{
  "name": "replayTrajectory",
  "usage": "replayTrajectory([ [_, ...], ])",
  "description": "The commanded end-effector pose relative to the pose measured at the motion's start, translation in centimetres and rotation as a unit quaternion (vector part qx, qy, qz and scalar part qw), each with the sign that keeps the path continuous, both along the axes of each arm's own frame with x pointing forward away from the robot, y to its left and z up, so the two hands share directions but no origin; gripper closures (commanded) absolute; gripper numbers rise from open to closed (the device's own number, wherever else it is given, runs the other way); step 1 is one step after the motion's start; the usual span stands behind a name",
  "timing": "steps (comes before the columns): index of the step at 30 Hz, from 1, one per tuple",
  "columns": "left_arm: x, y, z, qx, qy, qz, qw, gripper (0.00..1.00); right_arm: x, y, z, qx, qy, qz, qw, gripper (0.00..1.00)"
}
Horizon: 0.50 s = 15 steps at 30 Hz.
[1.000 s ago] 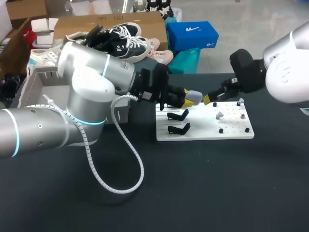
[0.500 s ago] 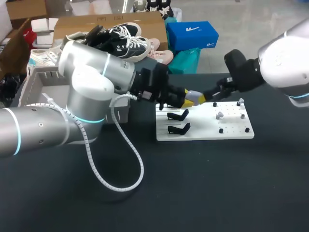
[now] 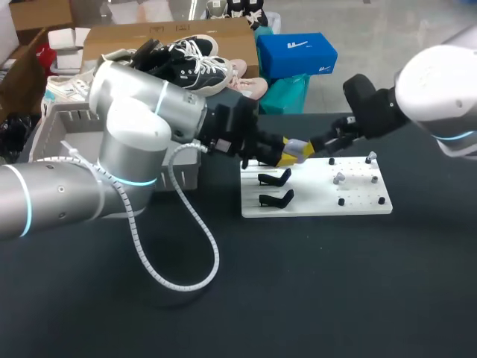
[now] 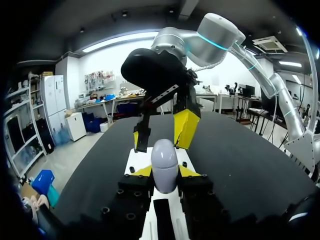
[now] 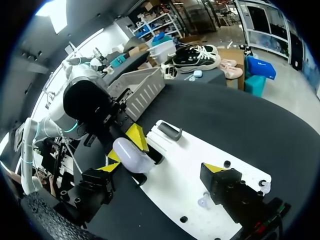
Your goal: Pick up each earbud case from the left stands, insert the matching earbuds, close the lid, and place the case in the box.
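Closing in since a second ago, our right gripper now hangs just ahead of the earbud case, fingers spread and touching nothing. Our left gripper clamps that grey case between its yellow tips, above the white board's far edge, near its black stands. With the lid apparently shut, we judge opening it comes next.

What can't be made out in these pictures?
- Inside of the box: head view, the left arm covers most of it.
- Inside of the earbud case: all views, its own shell hides it.
- The earbuds on the white board: head view, too small to tell apart.
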<state>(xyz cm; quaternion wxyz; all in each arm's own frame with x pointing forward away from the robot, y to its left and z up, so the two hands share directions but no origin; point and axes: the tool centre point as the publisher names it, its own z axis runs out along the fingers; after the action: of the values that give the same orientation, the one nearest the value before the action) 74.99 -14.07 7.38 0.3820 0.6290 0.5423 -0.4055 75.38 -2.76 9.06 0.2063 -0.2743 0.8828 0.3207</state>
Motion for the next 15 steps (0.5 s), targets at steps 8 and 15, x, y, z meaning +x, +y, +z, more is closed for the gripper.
replayTrajectory([
  [8,0.3,-0.2,-0.6,0.005,0.009,-0.010,1.000,1.00,1.0,0.0,0.9,0.001,-0.011,0.003,1.000,0.00],
  [15,0.1,-0.1,-0.7,-0.001,0.006,-0.007,1.000,1.00,1.0,-0.7,1.3,-0.001,-0.018,-0.003,1.000,0.00],
])
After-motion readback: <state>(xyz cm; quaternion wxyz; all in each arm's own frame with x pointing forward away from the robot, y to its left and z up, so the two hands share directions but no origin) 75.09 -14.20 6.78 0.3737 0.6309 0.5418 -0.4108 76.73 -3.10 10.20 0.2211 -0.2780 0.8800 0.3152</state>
